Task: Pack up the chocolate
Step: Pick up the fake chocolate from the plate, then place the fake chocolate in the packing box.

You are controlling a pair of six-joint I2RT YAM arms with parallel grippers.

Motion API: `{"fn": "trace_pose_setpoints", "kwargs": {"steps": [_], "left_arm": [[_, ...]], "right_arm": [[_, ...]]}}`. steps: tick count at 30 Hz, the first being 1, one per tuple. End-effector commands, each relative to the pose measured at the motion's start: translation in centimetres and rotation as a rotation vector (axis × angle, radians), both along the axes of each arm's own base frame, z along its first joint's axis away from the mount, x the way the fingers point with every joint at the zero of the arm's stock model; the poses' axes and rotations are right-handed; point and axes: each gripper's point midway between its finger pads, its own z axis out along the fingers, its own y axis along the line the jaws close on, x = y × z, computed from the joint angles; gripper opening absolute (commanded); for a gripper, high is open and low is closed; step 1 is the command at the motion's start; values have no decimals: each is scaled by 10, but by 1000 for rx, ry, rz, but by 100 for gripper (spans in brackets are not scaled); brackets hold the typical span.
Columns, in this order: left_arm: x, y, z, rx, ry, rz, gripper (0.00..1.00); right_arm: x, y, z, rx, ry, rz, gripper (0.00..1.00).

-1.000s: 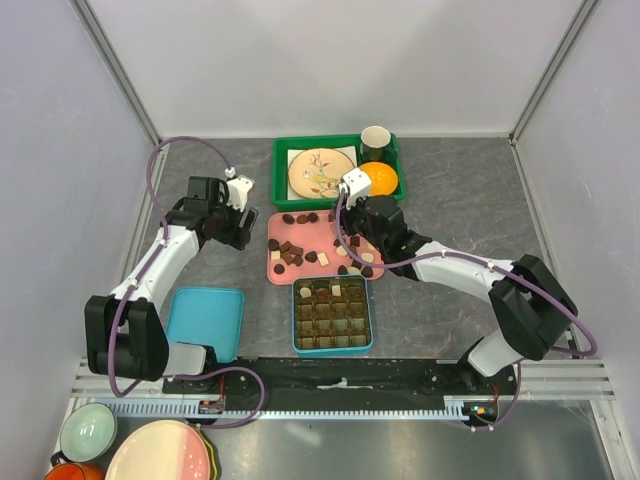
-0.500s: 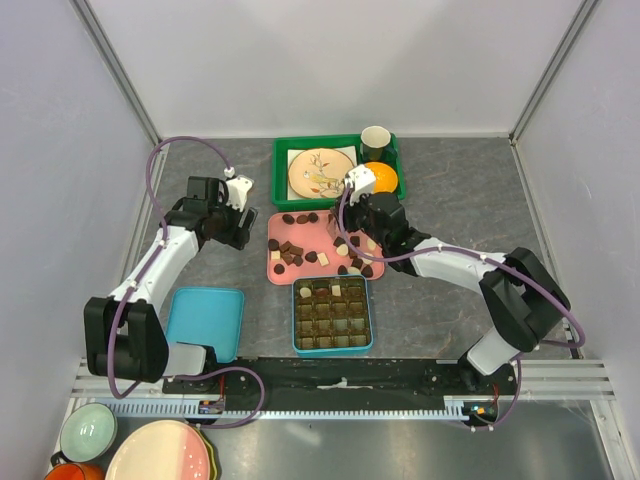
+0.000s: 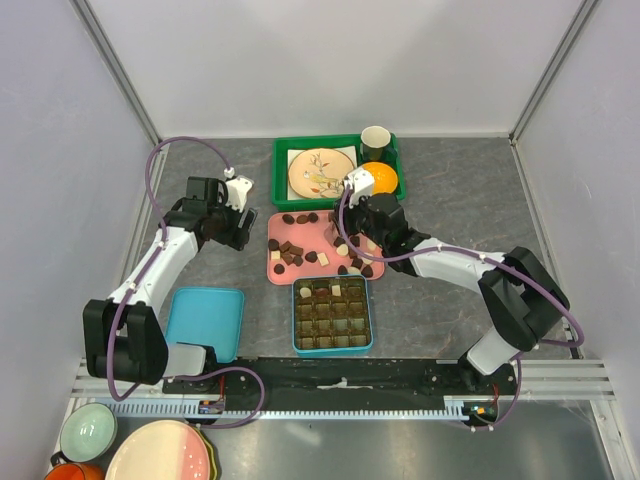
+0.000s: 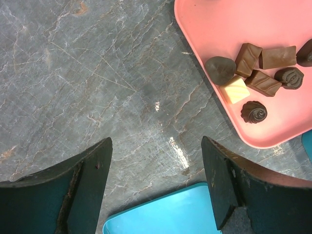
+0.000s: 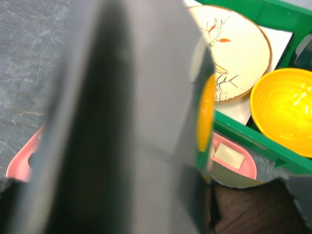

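The left gripper hangs with its two dark fingers spread wide apart and nothing between them, above the grey marbled table, between the near-left corner of a pink rounded plastic tray and the edge of a flat teal lid. The right gripper is well above the right half of that pink tray; its own camera is filled by a blurred dark and grey shape, so I cannot tell whether its jaws are apart or closed on anything. The chocolate pieces lie loose on the pink tray: small bite-size sweets, mostly dark brown, among them a smooth round one, a ridged rosette, a swirl-topped one and three oblong milk-brown bars, plus a pale cream square touching the round one. Another cream square sits at the tray's far edge. Just nearer than the tray stands a square teal box divided into small compartments; several hold brown pieces and two cream ones show in its far row. Beyond the pink tray, a green plastic tray carries a cream plate with a branch motif, a round orange-yellow thing and a dark cup.
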Motion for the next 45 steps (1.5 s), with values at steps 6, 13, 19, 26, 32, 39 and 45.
{"fn": "trace_pose_setpoints", "kwargs": {"steps": [6,13,19,26,32,39,45], "left_arm": [[2,1,14,2,-47,-24,81],[2,2,13,9,-44,-27,81],[0,3,11,17,-40,-27,81],[-1,4,13,20,-49,-29,81],[-1,6,11,31,-46,-26,81],[-3,2,11,18,-46,-45,81],[-2,4,6,24,-33,-33,80]], "right_arm": [[-10,-9,-1,-4,8,0,53],[-9,-7,-3,14,22,3,41],[-2,-2,27,51,-38,17,32],[-4,-5,98,83,-160,31,27],[-42,-17,111,70,-119,105,27],[-97,-44,94,64,-18,155,30],[-131,-48,85,86,47,220,31]]}}
